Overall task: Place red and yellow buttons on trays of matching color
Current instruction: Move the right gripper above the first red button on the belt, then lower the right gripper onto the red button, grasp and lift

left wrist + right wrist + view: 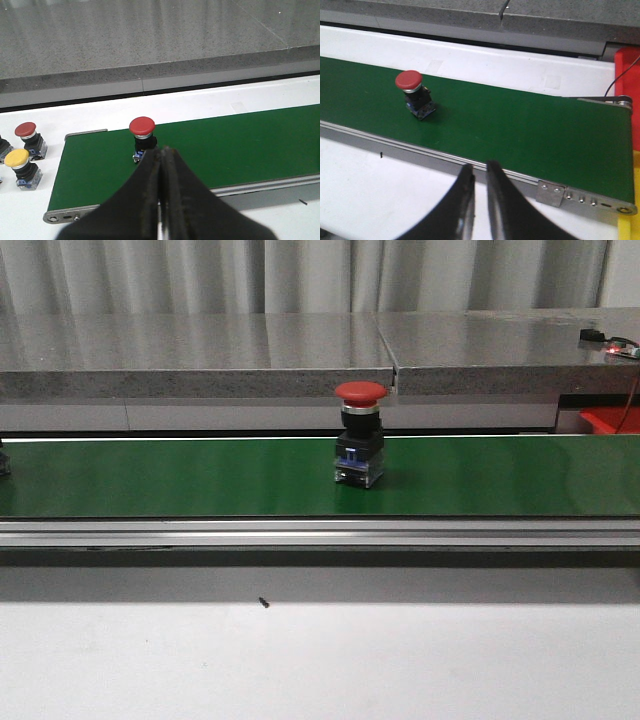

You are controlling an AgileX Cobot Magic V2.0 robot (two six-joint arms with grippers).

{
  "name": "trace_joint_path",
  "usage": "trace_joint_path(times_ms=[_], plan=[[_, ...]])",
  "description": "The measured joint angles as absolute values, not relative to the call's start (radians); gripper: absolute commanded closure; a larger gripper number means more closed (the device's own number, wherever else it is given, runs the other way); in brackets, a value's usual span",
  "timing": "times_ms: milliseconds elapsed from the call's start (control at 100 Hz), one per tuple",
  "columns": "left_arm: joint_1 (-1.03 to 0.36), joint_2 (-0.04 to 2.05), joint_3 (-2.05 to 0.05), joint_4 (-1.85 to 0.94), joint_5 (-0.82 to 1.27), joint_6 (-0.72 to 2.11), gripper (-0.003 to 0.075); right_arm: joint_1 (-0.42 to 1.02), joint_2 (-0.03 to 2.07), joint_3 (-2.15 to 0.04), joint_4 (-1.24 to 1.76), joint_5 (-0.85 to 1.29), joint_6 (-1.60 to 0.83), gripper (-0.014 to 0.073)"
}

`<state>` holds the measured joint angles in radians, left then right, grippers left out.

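At the far left, seen only from the left wrist view, two spare buttons stand on the white table off the end of the belt: a red-capped button and, just beside it, a yellow-capped button. One more dark object is cut off by the picture edge next to them, and I cannot tell what it is.

The left gripper has its two black fingers pressed together with no gap, and nothing is between them. Its tips cover the lower part of the red mushroom button, so from this view I cannot tell if they touch it or are only in front of it.

In the front view another red mushroom button stands upright on the green conveyor belt, about in the middle of its length. Neither arm shows in this view.

The right gripper has its fingers a narrow slit apart and holds nothing. It is over the near aluminium rail of the belt, well apart from the button. A red tray is cut off at the right edge, and below it a thin yellow strip is too little to identify.
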<state>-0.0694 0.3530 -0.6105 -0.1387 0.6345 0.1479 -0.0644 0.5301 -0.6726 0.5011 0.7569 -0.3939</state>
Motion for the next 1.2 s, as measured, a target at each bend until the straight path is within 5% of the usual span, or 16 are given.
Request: trace_joint_path(times_ms=[90,180,660,1200], plan=[[-0.069,0.353,-0.61,-0.139,0.635,0.148,0.0741,-0.064,0.53,-0.673,0.509,0.77,-0.394,0.0047],[-0.069,0.353,-0.61,-0.139,0.635,0.148,0.0741,-0.064,0.534,-0.673,0.51,0.772,-0.396,-0.0066],[-0.069,0.353,-0.61,-0.139,0.635,0.148,0.0741,-0.055,0.863,-0.82,0.525,0.826,-0.444,-0.005],[-0.069,0.353,-0.61,-0.139,0.635,0.148,0.0741,0.117,1.333,-1.039,0.488,0.762,-0.473,-0.005]])
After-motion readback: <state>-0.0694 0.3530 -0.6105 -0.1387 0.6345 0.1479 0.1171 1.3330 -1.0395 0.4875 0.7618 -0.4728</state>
